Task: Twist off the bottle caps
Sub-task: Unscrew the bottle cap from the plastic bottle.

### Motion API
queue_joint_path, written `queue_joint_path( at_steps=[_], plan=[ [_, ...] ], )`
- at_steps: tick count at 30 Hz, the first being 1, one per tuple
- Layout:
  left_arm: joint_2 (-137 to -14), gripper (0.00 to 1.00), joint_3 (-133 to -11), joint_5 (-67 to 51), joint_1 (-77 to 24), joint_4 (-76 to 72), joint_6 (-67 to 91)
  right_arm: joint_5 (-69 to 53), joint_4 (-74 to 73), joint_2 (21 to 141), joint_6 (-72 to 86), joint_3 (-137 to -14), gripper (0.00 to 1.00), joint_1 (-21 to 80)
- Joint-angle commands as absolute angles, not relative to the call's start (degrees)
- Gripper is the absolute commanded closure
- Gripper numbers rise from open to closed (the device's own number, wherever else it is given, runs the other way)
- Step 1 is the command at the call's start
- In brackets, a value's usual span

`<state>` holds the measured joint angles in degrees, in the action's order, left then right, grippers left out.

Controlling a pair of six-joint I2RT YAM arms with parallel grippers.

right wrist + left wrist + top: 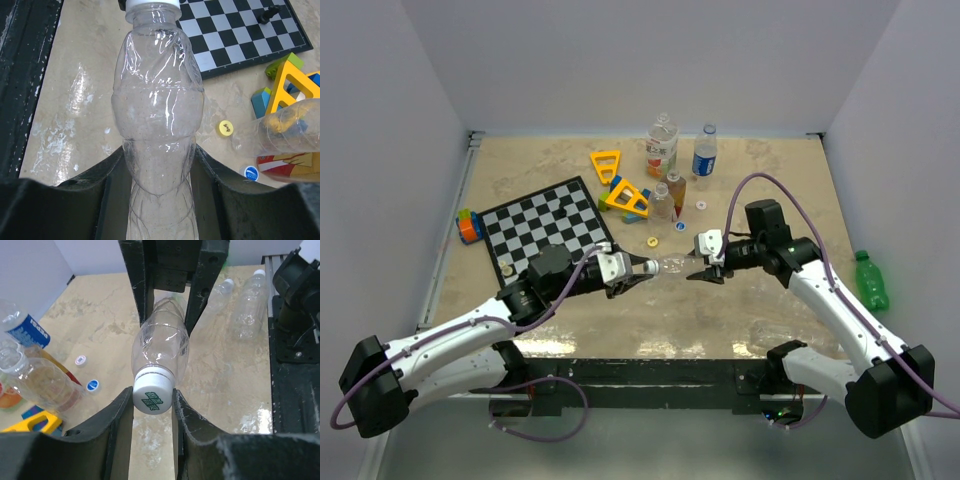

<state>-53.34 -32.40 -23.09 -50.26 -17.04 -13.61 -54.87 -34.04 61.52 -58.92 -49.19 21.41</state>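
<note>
- From above: the left gripper and right gripper meet over the near middle of the tan table. A clear, ribbed plastic bottle lies level between them, off the surface, just right of the black-and-white chessboard.
- Left wrist view: the left fingers stand narrow, pinched on the bottle's round white screw cap (green print on top). The right gripper clamps the body at the other end.
- Right wrist view: the right fingers squeeze the bottle's thin, dented belly. A small yellow loose cap lies on the table beyond it.
- Risk, I'd say: the soft wall could buckle or turn inside the right grip when the cap is twisted, so nothing unscrews. The left pads could also slide round the smooth cap.
</note>
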Motion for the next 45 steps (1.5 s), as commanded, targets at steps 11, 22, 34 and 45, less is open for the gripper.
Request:
queue_joint_path(
  at_steps=[11, 22, 34, 45],
  plan=[
    [-55.45, 1.0, -48.76, -1.32, -50.36, 8.59, 57.04, -55.81, -33.13, 61.7, -58.97, -50.98, 0.87, 21.53],
    [-54.32, 0.33, -48.87, -2.99, -50.36, 6.41, 47.91, -55.37, -33.05, 61.17, -58.71, -50.63, 0.87, 21.62],
    [-36.14, 0.02, -40.35, -3.43, -50.36, 7.47, 20.07, -55.28, -33.31, 60.82, -58.97, -50.71, 0.87, 21.62],
    [-41.65, 0.16, -37.53, -19.42, -50.45, 2.04, -17.48, -55.55, -34.19, 61.87, -60.38, -50.71, 0.87, 21.62]
  ],
)
